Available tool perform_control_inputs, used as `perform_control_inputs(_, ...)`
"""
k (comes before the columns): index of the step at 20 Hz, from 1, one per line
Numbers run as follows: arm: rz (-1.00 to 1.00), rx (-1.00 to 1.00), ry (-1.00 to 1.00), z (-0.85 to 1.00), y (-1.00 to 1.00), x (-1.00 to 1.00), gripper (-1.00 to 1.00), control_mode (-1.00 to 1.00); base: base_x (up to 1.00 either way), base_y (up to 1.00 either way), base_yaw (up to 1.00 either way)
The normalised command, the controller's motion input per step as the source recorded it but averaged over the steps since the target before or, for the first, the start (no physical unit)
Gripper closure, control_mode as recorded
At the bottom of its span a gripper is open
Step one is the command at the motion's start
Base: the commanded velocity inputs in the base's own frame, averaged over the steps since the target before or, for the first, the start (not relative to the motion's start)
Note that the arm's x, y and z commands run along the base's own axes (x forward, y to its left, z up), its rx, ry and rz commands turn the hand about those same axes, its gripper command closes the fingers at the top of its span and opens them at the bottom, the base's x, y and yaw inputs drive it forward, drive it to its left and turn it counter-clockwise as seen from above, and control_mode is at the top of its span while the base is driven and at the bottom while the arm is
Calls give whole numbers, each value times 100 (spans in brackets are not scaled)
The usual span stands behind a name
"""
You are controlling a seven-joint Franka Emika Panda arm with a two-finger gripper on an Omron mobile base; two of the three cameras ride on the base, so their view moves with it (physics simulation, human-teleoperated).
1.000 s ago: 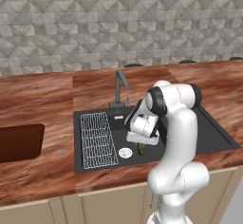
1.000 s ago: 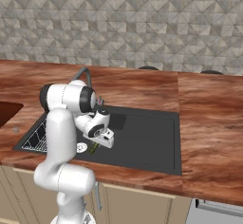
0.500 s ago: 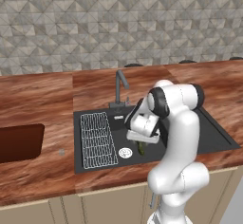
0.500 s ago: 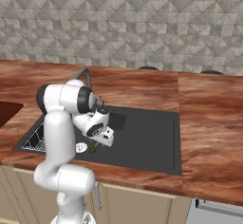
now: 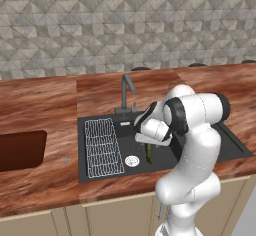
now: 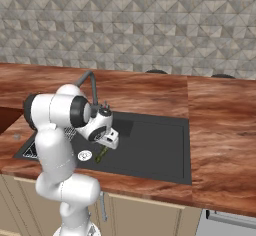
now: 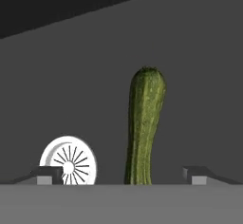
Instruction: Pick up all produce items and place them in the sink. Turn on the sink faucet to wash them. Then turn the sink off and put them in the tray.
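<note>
The gripper (image 7: 121, 174) is low in the sink (image 5: 200, 155), and its two dark fingertips (image 7: 47, 173) are spread wide apart. They are not touching anything.

The green cucumber (image 7: 144, 128) lies flat on the black sink floor between the two tips. In the hand view it points to 12 o'clock. The round silver drain (image 7: 69, 160) is just beside it at 9 o'clock.

In the left base view the cucumber (image 5: 148, 152) shows just below the hand. The white wire rack (image 5: 102, 146) sits at 9 o'clock from it. The dark faucet (image 5: 126, 92) stands at the sink's back edge, at 12 o'clock. The brown tray (image 5: 20, 150) is far off at 9 o'clock on the wood counter (image 5: 45, 105).
</note>
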Motion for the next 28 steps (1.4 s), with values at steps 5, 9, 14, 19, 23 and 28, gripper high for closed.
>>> perform_control_inputs(5,1,0,-9,64,-2,-19,-100,-100,0,0,0)
perform_control_inputs(9,1,0,-11,64,-4,-19,-100,-100,0,0,0)
perform_control_inputs(14,1,0,-13,59,-8,-23,-100,-100,0,0,0)
perform_control_inputs(19,1,0,-14,63,-7,-28,-100,-100,0,0,0)
perform_control_inputs(23,2,0,-12,65,-6,-18,-100,-100,0,0,0)
perform_control_inputs(28,3,0,-17,53,-12,-19,-100,-100,0,0,0)
